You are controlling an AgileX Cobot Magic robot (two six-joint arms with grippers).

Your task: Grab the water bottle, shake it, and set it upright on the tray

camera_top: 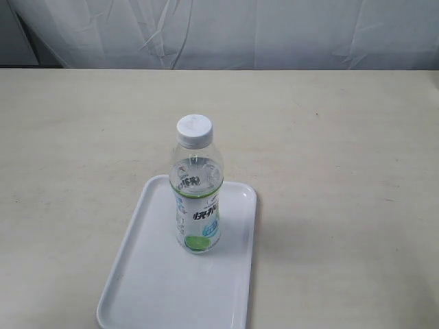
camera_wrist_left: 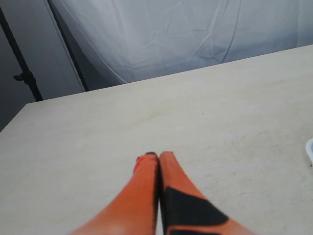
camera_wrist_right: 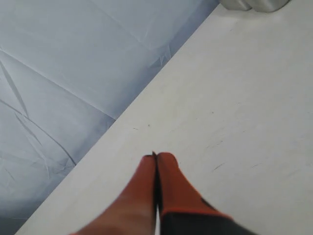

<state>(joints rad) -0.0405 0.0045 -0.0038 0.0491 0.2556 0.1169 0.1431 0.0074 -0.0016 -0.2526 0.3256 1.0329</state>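
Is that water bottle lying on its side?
No, the water bottle stands upright on the tray, with its white cap on top.

Left gripper (camera_wrist_left: pixel 157 156) over beige table (camera_wrist_left: pixel 230 103)
Its orange fingers (camera_wrist_left: pixel 146 181) press together, tips touching; a white curtain (camera_wrist_left: pixel 171 34) hangs behind the table's far edge.

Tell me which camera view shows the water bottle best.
The exterior view: the water bottle stands whole and upright on the tray. Neither wrist view shows it; they show the shut left gripper and right gripper above the table.
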